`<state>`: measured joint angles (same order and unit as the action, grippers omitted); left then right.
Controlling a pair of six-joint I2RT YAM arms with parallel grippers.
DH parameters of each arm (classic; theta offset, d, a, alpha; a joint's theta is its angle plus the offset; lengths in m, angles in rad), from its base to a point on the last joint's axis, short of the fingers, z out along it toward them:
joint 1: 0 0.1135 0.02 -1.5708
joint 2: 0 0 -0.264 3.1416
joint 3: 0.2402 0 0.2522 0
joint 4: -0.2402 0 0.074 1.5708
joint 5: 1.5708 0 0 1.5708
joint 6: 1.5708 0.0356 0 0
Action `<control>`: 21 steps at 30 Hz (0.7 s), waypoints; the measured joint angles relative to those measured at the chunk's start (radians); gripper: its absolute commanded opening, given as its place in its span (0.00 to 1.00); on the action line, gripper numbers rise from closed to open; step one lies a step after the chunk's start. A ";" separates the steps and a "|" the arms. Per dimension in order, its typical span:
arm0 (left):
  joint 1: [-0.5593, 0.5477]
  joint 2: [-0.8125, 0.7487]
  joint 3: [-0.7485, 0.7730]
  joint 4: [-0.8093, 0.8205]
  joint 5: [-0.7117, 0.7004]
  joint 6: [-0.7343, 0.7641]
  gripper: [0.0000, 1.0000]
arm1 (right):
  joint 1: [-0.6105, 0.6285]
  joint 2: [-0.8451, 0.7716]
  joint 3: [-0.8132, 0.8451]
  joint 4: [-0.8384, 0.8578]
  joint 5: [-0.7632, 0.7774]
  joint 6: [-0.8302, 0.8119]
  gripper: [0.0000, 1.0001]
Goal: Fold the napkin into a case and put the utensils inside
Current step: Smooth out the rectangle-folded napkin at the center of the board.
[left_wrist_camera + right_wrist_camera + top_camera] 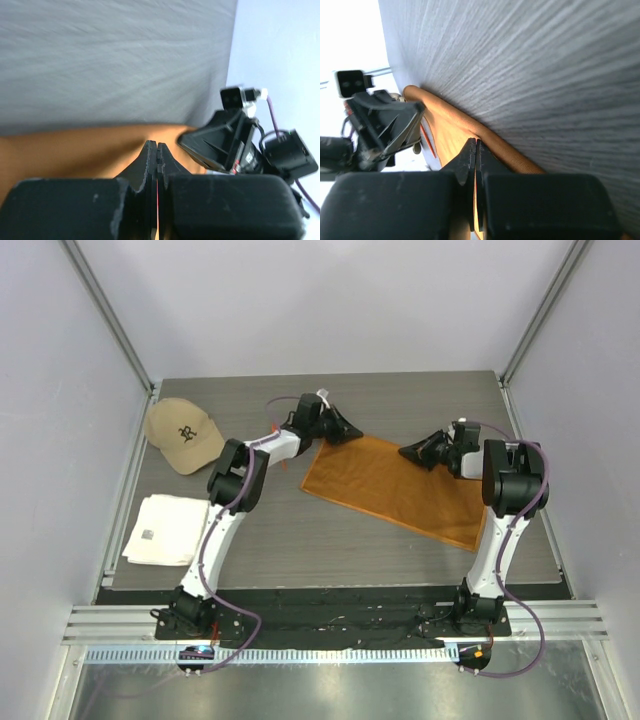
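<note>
The rust-orange napkin lies flat on the grey table, right of centre. My left gripper is at its far left corner, jaws pressed together with a thin strip of the orange cloth between them. At the far edge further right, my right gripper is likewise shut on the cloth's rolled hem. In each wrist view the tips meet on the fabric, and each shows the other gripper close by. A sliver of bright-orange utensils peeks out beside the left forearm; most of them is hidden.
A tan cap sits at the back left of the table. A thick white towel lies at the front left. Grey walls and metal posts enclose the table on three sides.
</note>
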<state>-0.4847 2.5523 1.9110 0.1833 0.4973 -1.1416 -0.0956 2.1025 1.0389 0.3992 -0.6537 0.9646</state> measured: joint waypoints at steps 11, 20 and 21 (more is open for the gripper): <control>0.094 0.055 0.061 -0.054 -0.039 -0.037 0.00 | 0.000 0.021 0.000 0.056 -0.007 0.009 0.01; 0.140 0.158 0.330 -0.267 -0.119 0.008 0.00 | 0.000 0.021 0.013 0.029 -0.011 -0.027 0.01; 0.140 0.160 0.344 -0.283 -0.123 0.021 0.00 | 0.000 0.021 0.016 0.023 -0.012 -0.028 0.01</control>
<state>-0.3450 2.7125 2.2547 -0.0998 0.3744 -1.1202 -0.0956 2.1231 1.0554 0.4217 -0.6659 0.9363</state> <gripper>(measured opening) 0.012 0.015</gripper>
